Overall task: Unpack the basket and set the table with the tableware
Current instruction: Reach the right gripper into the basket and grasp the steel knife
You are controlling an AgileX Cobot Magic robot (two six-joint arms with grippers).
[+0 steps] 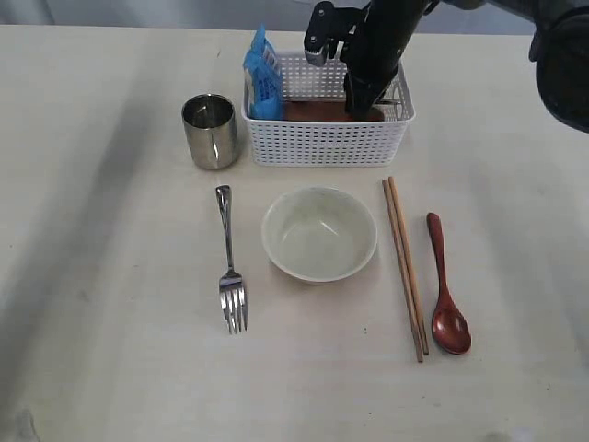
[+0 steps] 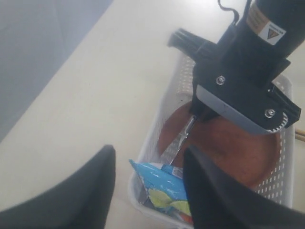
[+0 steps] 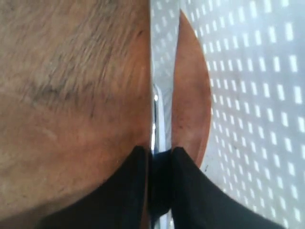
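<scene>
Emptying basket [image 1: 327, 143] looks mostly done: it sits just beyond bowl [image 1: 319, 232] in exterior view. Mug [image 1: 210, 131], fork [image 1: 230, 267], chopsticks [image 1: 405, 267] and spoon [image 1: 444, 285] are out on table [image 1: 110, 276].

Knife [image 2: 181, 140] and plate [image 2: 233, 148] still inside, plus snack packet [image 1: 262, 78].

Right fingers [image 3: 133, 181] down in basket, pinched on knife. Left fingers [image 2: 90, 191] spread, empty, over packet end.

Right wrist view shows pinch up close; exterior hides it behind arm. Left wrist view shows knife across plate.

Plate [image 1: 313, 111] mostly hidden — arm [image 1: 377, 46], basket [image 1: 327, 143] wall.
</scene>
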